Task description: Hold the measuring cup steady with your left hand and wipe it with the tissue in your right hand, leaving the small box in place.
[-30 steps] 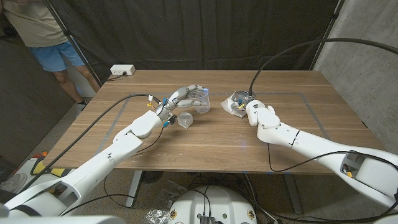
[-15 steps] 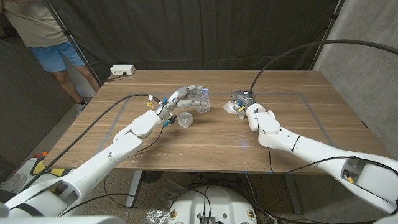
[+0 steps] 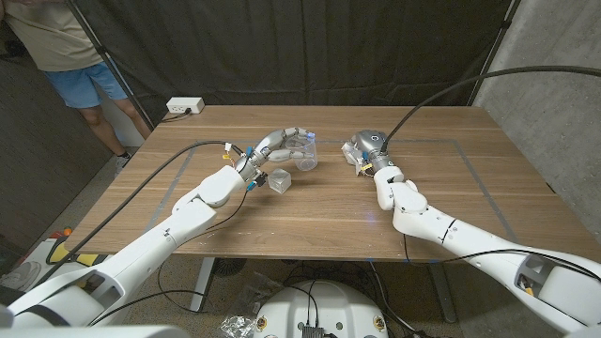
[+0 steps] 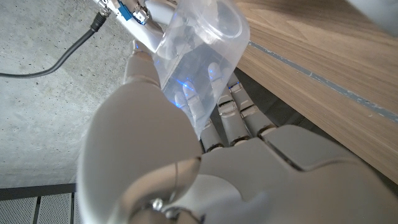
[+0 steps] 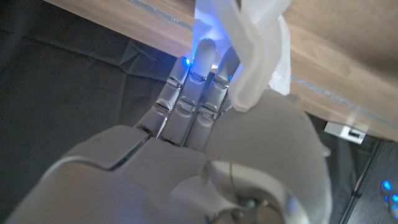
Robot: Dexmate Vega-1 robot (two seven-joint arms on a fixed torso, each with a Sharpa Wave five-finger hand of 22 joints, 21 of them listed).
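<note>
The cup [image 3: 299, 150], clear plastic, sits just left of centre in the head view, in the upper middle of the table [image 3: 470, 202]. The left hand [image 3: 268, 150] is wrapped around it; in the left wrist view the fingers [image 4: 233, 118] lie against the cup's [image 4: 199, 50] wall, seen through the plastic, with the thumb on the opposite side. This is a closed grasp on the cup.

The box [image 3: 280, 181], small and clear, stands just below the cup in the head view, close beside the left hand. Whether it touches the hand cannot be determined.

The right hand [image 3: 368, 150] is right of centre in the head view, apart from the cup. It holds the tissue [image 3: 355, 161], which shows white at the hand's left edge. In the right wrist view the tissue [image 5: 258, 50] is pinched between the thumb and the extended fingers [image 5: 202, 74], with loose folds hanging beyond the grip.

Risks from this state, as judgements:
- Wiping pressure may rotate or tip the cup if the left grasp is light, because the plastic is smooth.
- Any shift of the left hand may push the box out of place, because the box is so near.
- The pinch covers only part of the tissue; friction on the cup may pull it free.
- The right hand may strike the left fingers on approach.
</note>
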